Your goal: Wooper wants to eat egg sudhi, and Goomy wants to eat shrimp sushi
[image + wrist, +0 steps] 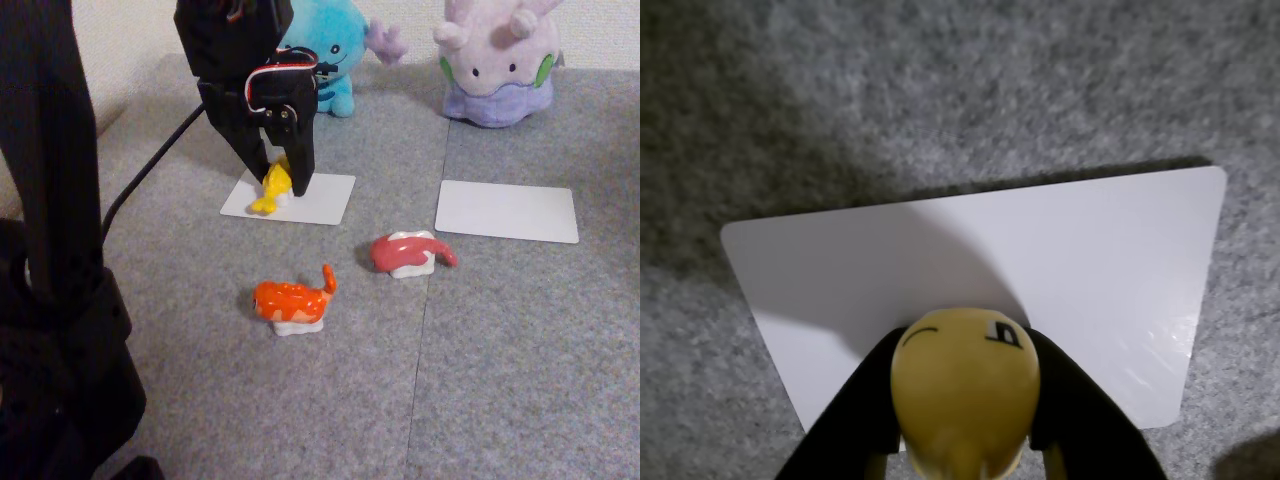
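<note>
Your egg sudhi point(272, 186) sits upper left of centre in the fixed view, pinched between the two black fingers of the claw point(280, 185), low over the near left part of a white card point(325, 200); whether it touches the card you cannot tell. It hangs tilted, tail down toward the lower left. In the wrist view the yellow topping point(965, 385) fills the bottom centre with a finger on each side, over the card point(1060, 260). Wooper point(335, 50) stands just behind that card. Goomy point(498, 60) stands at upper right behind a second, bare card point(507, 211). On the grey desk point(500, 380), the shrimp sushi point(292, 301) lies centre frame, tail up to the right, with a pink-red sushi point(410, 254) near it.
</note>
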You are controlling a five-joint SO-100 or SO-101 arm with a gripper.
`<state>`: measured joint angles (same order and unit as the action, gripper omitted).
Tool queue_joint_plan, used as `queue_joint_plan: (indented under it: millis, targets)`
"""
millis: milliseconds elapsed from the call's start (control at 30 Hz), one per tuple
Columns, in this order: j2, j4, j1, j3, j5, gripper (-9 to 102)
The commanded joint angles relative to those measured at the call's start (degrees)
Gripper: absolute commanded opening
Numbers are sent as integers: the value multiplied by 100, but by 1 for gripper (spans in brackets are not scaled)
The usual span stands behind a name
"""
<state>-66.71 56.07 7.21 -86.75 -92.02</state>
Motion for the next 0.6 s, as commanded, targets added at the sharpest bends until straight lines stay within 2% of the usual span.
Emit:
queue_joint_plan:
  millis: [0, 233, 567]
  targets:
    - [-44, 9, -79, 229, -35, 5]
    - [-44, 9, -88, 229, 53, 19]
    - [-492, 211, -62, 229, 62, 30]
